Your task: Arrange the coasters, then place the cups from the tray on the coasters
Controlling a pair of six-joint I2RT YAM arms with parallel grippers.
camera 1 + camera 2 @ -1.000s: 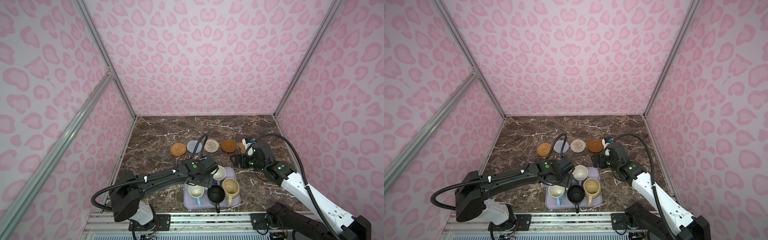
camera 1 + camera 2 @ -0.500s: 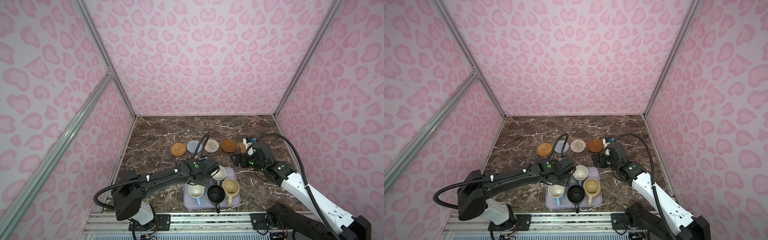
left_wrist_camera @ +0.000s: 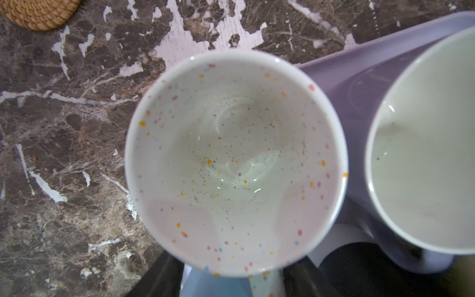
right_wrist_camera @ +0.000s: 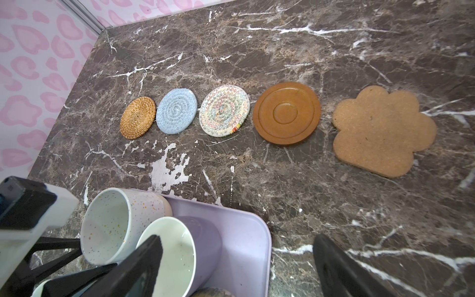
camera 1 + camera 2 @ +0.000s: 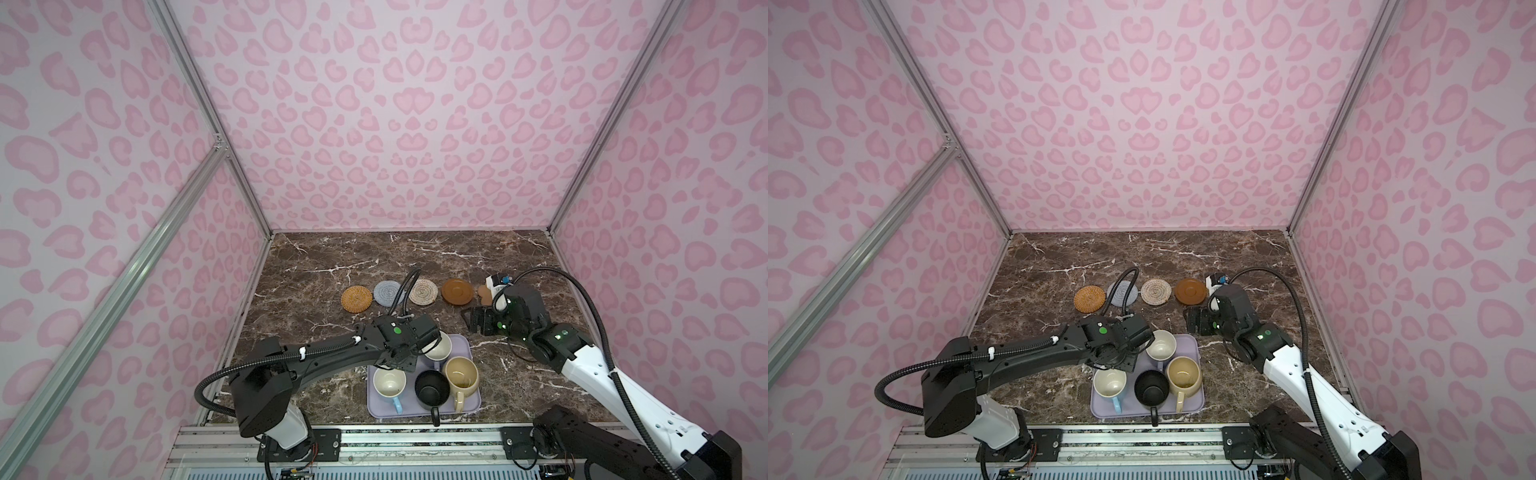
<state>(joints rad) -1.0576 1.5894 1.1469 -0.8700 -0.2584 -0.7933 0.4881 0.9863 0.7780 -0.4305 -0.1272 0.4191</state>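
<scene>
Five coasters lie in a row across the far middle of the marble table (image 5: 332,257): orange woven coaster (image 5: 356,298), grey-blue coaster (image 5: 386,291), cream coaster (image 5: 424,290), brown wooden dish (image 5: 457,291) and, rightmost, the paw-shaped coaster (image 4: 383,128). The tray (image 5: 415,411) sits near the front edge and carries the lavender mug (image 5: 438,347), blue mug (image 5: 389,382), black mug (image 5: 432,388) and beige-yellow mug (image 5: 460,374). The left gripper (image 5: 405,360) hangs over the white speckled mug (image 3: 236,164) at the tray's far-left corner (its fingertips are not clearly shown, so whether they pinch it cannot be told). The right gripper (image 4: 237,240) hovers just beyond the tray's far-right corner, jaws spread wide, holding nothing.
</scene>
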